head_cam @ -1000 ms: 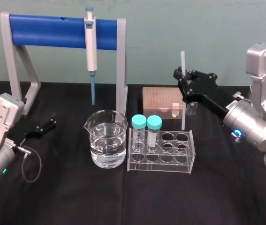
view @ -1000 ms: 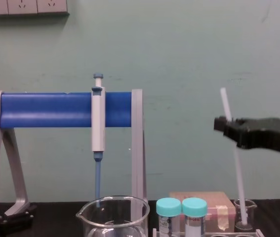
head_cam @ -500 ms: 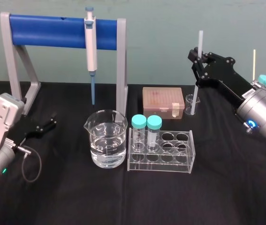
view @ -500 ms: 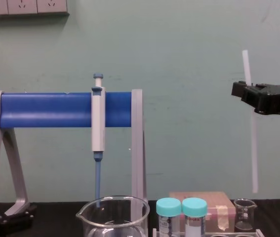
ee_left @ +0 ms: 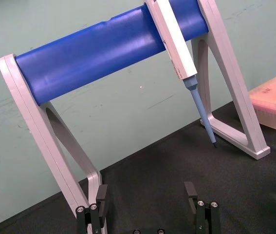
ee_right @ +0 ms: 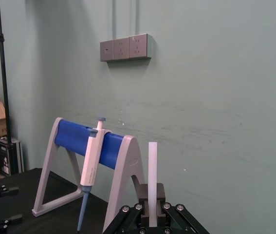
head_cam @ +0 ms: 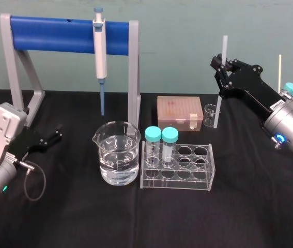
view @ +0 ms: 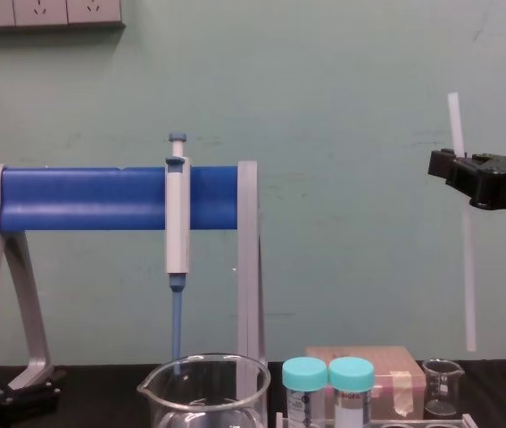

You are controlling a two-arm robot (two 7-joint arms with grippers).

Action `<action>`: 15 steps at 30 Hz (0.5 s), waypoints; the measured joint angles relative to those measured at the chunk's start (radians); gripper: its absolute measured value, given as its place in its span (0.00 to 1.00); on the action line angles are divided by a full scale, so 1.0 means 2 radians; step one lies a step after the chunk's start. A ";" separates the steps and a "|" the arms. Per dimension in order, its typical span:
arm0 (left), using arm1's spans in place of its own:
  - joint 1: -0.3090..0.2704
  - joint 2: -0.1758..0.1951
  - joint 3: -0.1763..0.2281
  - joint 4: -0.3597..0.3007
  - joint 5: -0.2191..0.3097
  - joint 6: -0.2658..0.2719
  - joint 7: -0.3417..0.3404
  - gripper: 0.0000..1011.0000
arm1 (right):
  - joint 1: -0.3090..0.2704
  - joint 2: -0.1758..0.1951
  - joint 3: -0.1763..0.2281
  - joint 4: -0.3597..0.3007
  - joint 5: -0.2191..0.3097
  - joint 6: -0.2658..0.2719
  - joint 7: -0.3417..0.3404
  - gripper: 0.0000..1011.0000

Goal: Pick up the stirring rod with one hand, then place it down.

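Note:
The stirring rod (head_cam: 217, 108) is a thin white translucent stick held nearly upright in the air at the right rear of the table. My right gripper (head_cam: 221, 64) is shut on its upper part, with a short length sticking up above the jaws. From the chest the rod (view: 468, 267) hangs below the right gripper (view: 458, 165), its lower end just above and slightly right of a small glass beaker (view: 442, 410). The right wrist view shows the rod (ee_right: 153, 170) clamped between the fingers. My left gripper (head_cam: 57, 134) rests open on the table at the left, by the stand's foot.
A grey stand with a blue bar (head_cam: 58, 33) carries a grey-white pipette (head_cam: 100, 49) above a large beaker of water (head_cam: 118, 160). A clear tube rack (head_cam: 180, 165) with two teal-capped tubes stands in the centre, a pink box (head_cam: 180, 111) behind it. Black cloth covers the table.
My right gripper has lifted the rod up from in front of the small beaker and carried it a little to the right. The left arm has not moved.

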 joint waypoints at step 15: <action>0.000 0.000 0.000 0.000 0.000 0.000 0.000 0.99 | 0.000 -0.001 -0.003 0.002 0.001 0.001 0.003 0.08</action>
